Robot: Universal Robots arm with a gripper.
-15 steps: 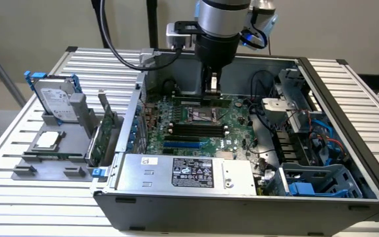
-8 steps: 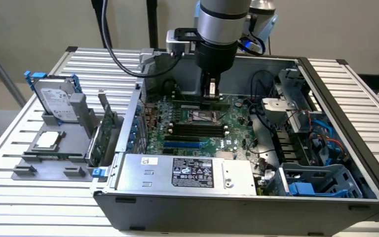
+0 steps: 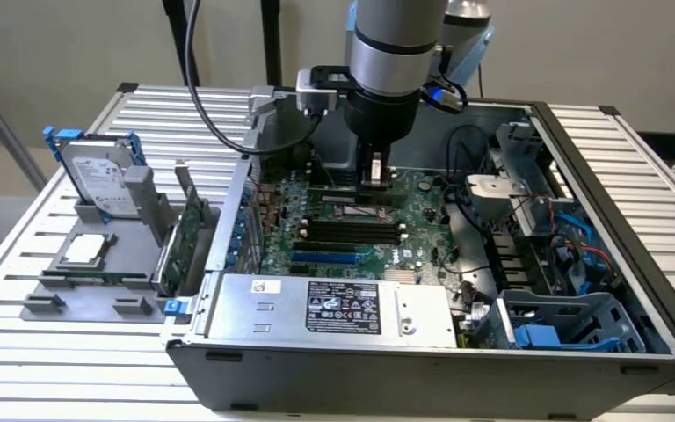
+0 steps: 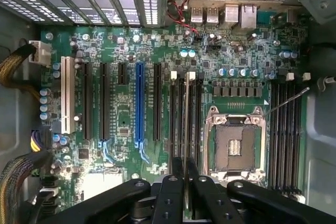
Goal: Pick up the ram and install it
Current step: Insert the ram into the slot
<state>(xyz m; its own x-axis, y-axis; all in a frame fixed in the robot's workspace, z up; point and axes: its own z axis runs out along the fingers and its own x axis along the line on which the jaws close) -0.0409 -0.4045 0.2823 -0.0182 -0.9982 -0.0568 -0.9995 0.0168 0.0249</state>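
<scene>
- A white slatted table point(image 3: 32, 359) stands before a plain beige wall point(image 3: 572, 44), with an open computer case point(image 3: 431, 384) on it.
- The gripper point(image 3: 373, 176) point(image 4: 186, 170) reaches down into the case, its fingers closed on the ram.
- The ram point(image 4: 187, 114) is pinched between the fingertips; in the wrist view it is seen edge-on as a thin, pale strip. It lines up lengthwise with the memory slots point(image 4: 197, 121) over which it is held. Whether it touches or sits in a slot, I cannot tell.
- Just beside those slots is the processor socket point(image 4: 234, 145), a metal frame with a thin rod point(image 4: 291, 99) angled out from it. A second bank of memory slots point(image 4: 286, 135) lies past the socket.
- On the other side of the ram, the green motherboard point(image 4: 123, 114) carries black slots point(image 4: 105, 100), a blue slot point(image 4: 140, 100) and a pale slot point(image 4: 68, 93).
- Braided cables point(image 4: 18, 182) run along one edge of the board.
- At the case's near side is a metal box with a printed label point(image 3: 279, 321).
- On the table at the exterior view's left, a grey tray point(image 3: 91, 308) holds a hard drive point(image 3: 101, 180), a silver processor chip point(image 3: 85, 249) and a green card point(image 3: 180, 251).
</scene>
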